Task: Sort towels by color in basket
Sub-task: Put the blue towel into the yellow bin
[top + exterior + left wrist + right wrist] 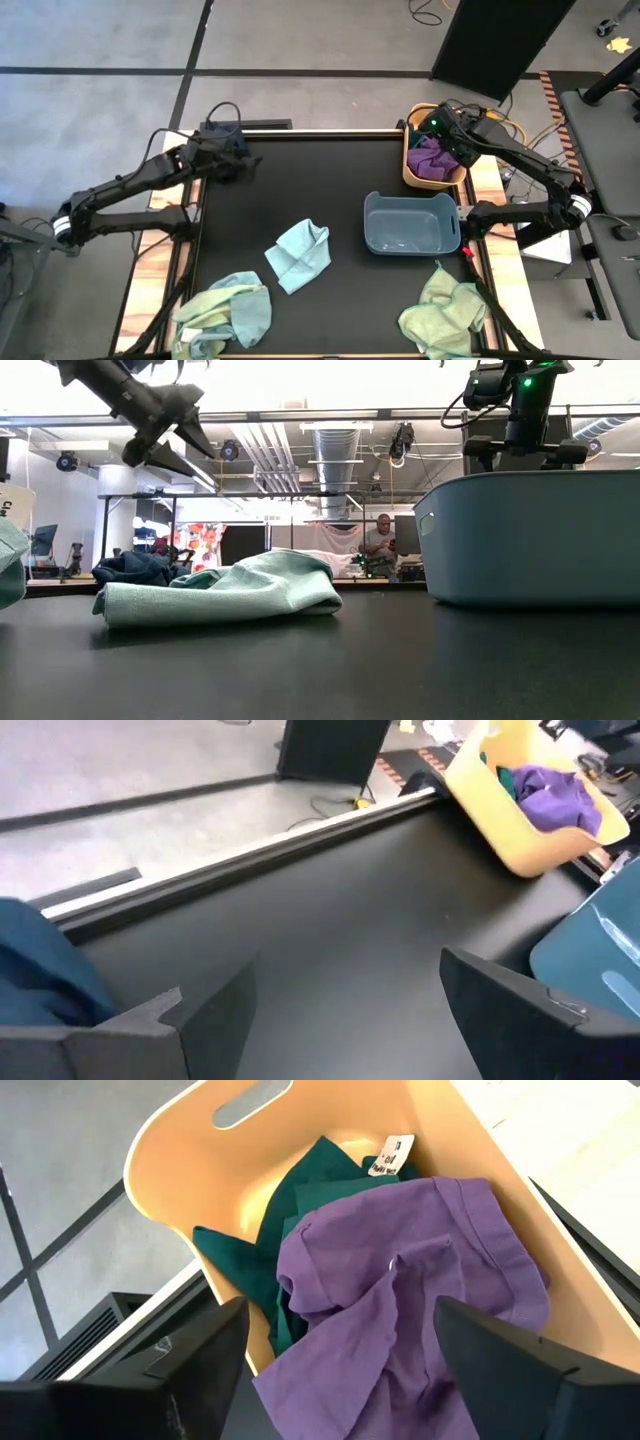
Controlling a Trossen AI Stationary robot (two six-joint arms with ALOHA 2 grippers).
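Note:
My left gripper [236,158] [340,1010] hangs open above the table's far left corner. A navy towel [40,970] [135,568] lies on the table just beside and below it. My right gripper [447,140] [340,1350] is open and hovers over the yellow basket [170,1170] [410,165]. A purple towel [400,1310] lies there on top of a dark green one [300,1190]. One light blue towel [300,255] [220,595] lies crumpled mid-table. Pale green and light blue towels [225,315] are heaped at the near left, pale green ones [445,315] at the near right.
A grey-blue bin [410,222] [540,540] stands right of centre, just near of the yellow basket. Bare black table stretches between the navy towel and the basket along the far edge [300,830]. A person sits in the room beyond the table [380,540].

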